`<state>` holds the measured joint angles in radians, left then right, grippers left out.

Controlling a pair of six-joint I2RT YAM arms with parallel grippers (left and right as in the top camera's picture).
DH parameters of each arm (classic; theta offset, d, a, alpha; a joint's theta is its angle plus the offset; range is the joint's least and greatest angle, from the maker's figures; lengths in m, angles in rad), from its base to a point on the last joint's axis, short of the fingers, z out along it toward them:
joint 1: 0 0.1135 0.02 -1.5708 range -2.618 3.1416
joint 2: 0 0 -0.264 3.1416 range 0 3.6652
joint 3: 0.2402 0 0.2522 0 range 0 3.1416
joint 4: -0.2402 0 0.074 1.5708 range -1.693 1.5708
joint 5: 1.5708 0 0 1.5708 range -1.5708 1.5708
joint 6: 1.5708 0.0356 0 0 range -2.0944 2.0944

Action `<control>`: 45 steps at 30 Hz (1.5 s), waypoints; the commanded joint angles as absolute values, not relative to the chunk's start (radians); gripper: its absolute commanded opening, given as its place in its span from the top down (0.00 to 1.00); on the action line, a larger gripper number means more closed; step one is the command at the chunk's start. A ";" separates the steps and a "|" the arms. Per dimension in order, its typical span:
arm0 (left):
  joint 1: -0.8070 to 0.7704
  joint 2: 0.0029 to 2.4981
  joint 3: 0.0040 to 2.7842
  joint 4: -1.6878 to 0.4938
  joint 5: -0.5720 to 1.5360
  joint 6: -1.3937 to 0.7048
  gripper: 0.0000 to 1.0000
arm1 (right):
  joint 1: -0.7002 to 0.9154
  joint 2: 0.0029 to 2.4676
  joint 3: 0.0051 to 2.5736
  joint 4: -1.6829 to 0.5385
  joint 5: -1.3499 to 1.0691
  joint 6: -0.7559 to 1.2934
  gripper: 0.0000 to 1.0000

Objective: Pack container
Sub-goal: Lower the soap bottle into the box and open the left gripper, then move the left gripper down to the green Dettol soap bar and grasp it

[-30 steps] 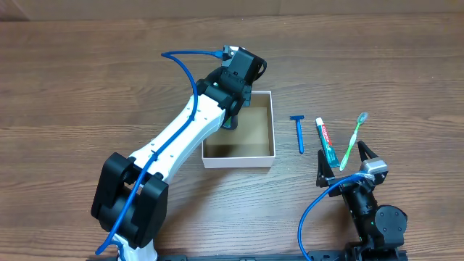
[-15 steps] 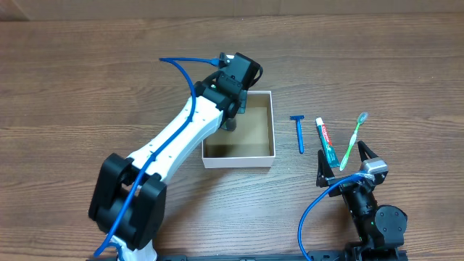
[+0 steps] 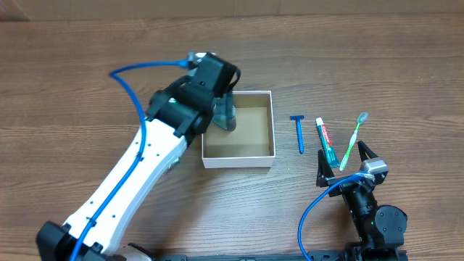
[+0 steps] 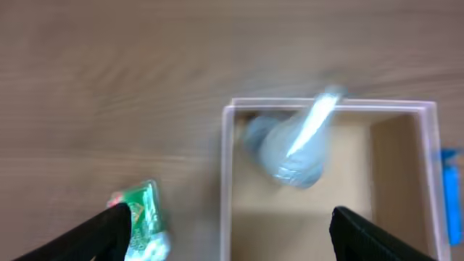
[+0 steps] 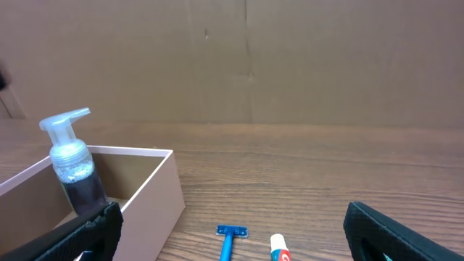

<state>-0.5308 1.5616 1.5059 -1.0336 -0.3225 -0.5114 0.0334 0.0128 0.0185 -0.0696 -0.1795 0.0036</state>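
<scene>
The container [image 3: 250, 154] is a shallow white-walled box with a brown inside, at the table's middle. A clear pump bottle [image 3: 224, 115] stands upright in its far left corner; the left wrist view shows this bottle [image 4: 292, 147] from above. My left gripper [image 4: 235, 243] hangs above the container's left wall [image 4: 226, 188], open, with nothing between its fingers. Its black wrist [image 3: 208, 77] covers the fingers in the overhead view. My right gripper [image 3: 344, 163] rests open near the front right, with nothing in it.
A blue razor [image 3: 299, 134], a toothpaste tube [image 3: 328, 142] and a green toothbrush [image 3: 352, 142] lie side by side right of the container. A small green-and-white packet [image 4: 142, 221] lies on the table just left of the container. A cardboard wall [image 5: 246, 58] backs the table.
My left gripper has opened and let go of the pump bottle, which now stands in the container. The left arm has drawn back to the left. The right arm has not moved.
</scene>
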 commanded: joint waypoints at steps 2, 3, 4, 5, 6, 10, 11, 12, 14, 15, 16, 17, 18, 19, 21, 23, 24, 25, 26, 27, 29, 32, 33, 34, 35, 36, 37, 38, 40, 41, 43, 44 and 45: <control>-0.393 1.531 1.497 -1.227 -0.277 -0.670 0.13 | 0.030 0.004 0.008 -0.063 -0.184 -0.001 0.00; -0.366 1.531 1.493 -1.250 -0.252 -0.670 0.13 | 0.030 0.004 0.008 -0.063 -0.185 -0.001 0.00; -0.329 1.531 1.485 -1.278 -0.234 -0.670 0.11 | 0.030 0.004 0.008 -0.063 -0.185 -0.001 0.00; -0.294 1.531 1.470 -1.290 -0.220 -0.670 0.10 | 0.030 0.004 0.008 -0.063 -0.185 -0.001 0.00; -0.260 1.531 1.446 -1.285 -0.197 -0.669 0.10 | 0.030 0.004 0.008 -0.063 -0.185 -0.001 0.00; -0.183 1.531 1.328 -1.175 -0.101 -0.565 0.11 | 0.030 0.004 0.008 -0.063 -0.185 -0.001 0.00; -0.174 1.531 1.287 -1.139 -0.084 -0.553 0.11 | 0.030 0.004 0.008 -0.063 -0.185 -0.001 0.00; -0.170 1.531 1.247 -1.111 -0.084 -0.553 0.11 | 0.030 0.004 0.008 -0.063 -0.185 -0.001 0.00; -0.168 1.531 1.174 -1.054 -0.084 -0.568 0.11 | 0.030 0.004 0.008 -0.063 -0.185 -0.001 0.00; -0.169 1.531 1.127 -1.016 -0.084 -0.585 0.11 | 0.030 0.004 0.008 -0.063 -0.185 -0.001 0.00; -0.169 1.531 1.092 -0.984 -0.078 -0.591 0.11 | 0.030 0.004 0.008 -0.063 -0.185 -0.001 0.00; -0.169 1.531 1.065 -0.957 -0.072 -0.591 0.11 | 0.030 0.004 0.008 -0.063 -0.185 -0.001 0.00; -0.169 1.531 1.036 -0.928 -0.068 -0.591 0.10 | 0.030 0.004 0.008 -0.063 -0.185 -0.001 0.00; -0.169 1.531 1.011 -0.902 -0.068 -0.591 0.10 | 0.030 0.004 0.008 -0.063 -0.185 -0.001 0.00; -0.169 1.531 0.952 -0.833 -0.070 -0.591 0.07 | 0.030 0.004 0.008 -0.063 -0.185 -0.001 0.00; -0.169 1.531 0.904 -0.771 -0.070 -0.590 0.06 | 0.030 0.004 0.008 -0.063 -0.185 -0.001 0.00; -0.169 1.531 0.875 -0.727 -0.070 -0.583 0.05 | 0.030 0.004 0.008 -0.063 -0.185 -0.001 0.00; -0.169 1.531 0.852 -0.690 -0.070 -0.583 0.04 | 0.030 0.004 0.008 -0.063 -0.185 -0.001 0.00; -0.169 1.531 0.821 -0.632 -0.070 -0.582 0.04 | 0.030 0.004 0.008 -0.063 -0.185 -0.001 0.00; -0.169 1.531 0.806 -0.603 -0.070 -0.575 0.04 | 0.030 0.004 0.008 -0.063 -0.185 -0.001 0.00; -0.169 1.531 0.795 -0.564 -0.070 -0.572 0.03 | 0.030 0.004 0.008 -0.063 -0.185 -0.001 0.00; -0.169 1.531 0.794 -0.543 -0.070 -0.571 0.06 | 0.030 0.004 0.008 -0.063 -0.185 -0.001 0.00; -0.169 1.531 0.794 -0.540 -0.070 -0.566 0.08 | 0.030 0.004 0.008 -0.063 -0.185 -0.001 0.00; -0.169 1.531 0.793 -0.539 -0.071 -0.555 0.08 | 0.030 0.004 0.008 -0.063 -0.185 -0.001 0.00; -0.169 1.531 0.789 -0.535 -0.080 -0.538 0.07 | 0.030 0.004 0.008 -0.063 -0.185 -0.001 0.00; -0.169 1.531 0.784 -0.529 -0.091 -0.529 0.07 | 0.030 0.004 0.008 -0.063 -0.185 -0.001 0.00; -0.169 1.531 0.776 -0.519 -0.097 -0.520 0.07 | 0.030 0.004 0.008 -0.063 -0.185 -0.001 0.00; -0.169 1.531 0.766 -0.509 -0.106 -0.519 0.07 | 0.030 0.004 0.008 -0.063 -0.185 -0.001 0.00; -0.169 1.531 0.757 -0.494 -0.108 -0.519 0.07 | 0.030 0.004 0.008 -0.063 -0.185 -0.001 0.00; -0.169 1.531 0.757 -0.488 -0.108 -0.519 0.07 | 0.030 0.004 0.008 -0.063 -0.185 -0.001 0.00; -0.169 1.531 0.756 -0.480 -0.108 -0.519 0.07 | 0.030 0.004 0.008 -0.063 -0.185 -0.001 0.00; -0.169 1.531 0.756 -0.474 -0.107 -0.519 0.08 | 0.030 0.004 0.008 -0.063 -0.185 -0.001 0.00; -0.169 1.531 0.756 -0.470 -0.104 -0.519 0.09 | 0.030 0.004 0.008 -0.063 -0.185 -0.001 0.00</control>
<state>-0.1741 1.5463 0.7643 -0.4816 -0.0940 -0.5430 0.0334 0.0128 0.0185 -0.0692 -0.1791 0.0032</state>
